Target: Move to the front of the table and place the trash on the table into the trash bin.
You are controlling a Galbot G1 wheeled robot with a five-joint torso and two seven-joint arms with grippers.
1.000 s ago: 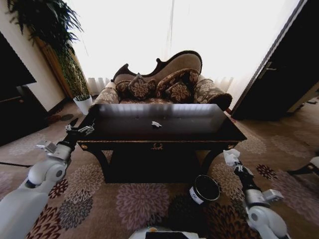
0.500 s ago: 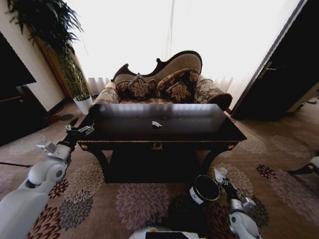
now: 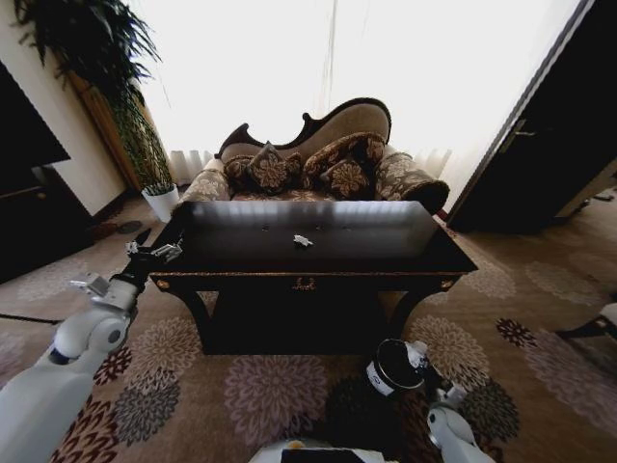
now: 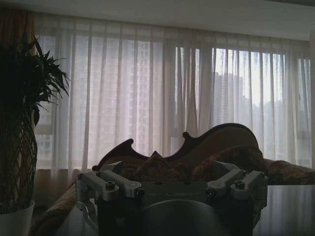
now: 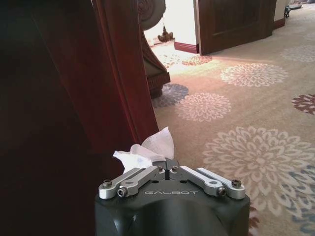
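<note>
The table (image 3: 366, 236) stands before me with its glossy black top, and a small white scrap of trash (image 3: 303, 240) lies near its middle. On the carpet under its right front sits the black trash bin (image 3: 379, 378). My right gripper (image 3: 417, 355) hangs low at the bin's right rim, shut on a white tissue wad (image 3: 415, 348). The right wrist view shows that gripper (image 5: 168, 161) pinching the tissue (image 5: 147, 147) beside a dark table leg (image 5: 123, 73). At the table's left front corner, my left gripper (image 3: 154, 253) stands open with nothing in it.
A patterned brown sofa (image 3: 308, 159) stands behind the table under the bright window. A white plant pot (image 3: 161, 200) with a tall plant is at the back left, and a dark door (image 3: 540, 145) at the right. Flowered carpet (image 3: 270, 391) spreads around the bin.
My right gripper has come down and to the left with the tissue, from beside the table's right front leg to the bin's rim. The left arm has not moved.
</note>
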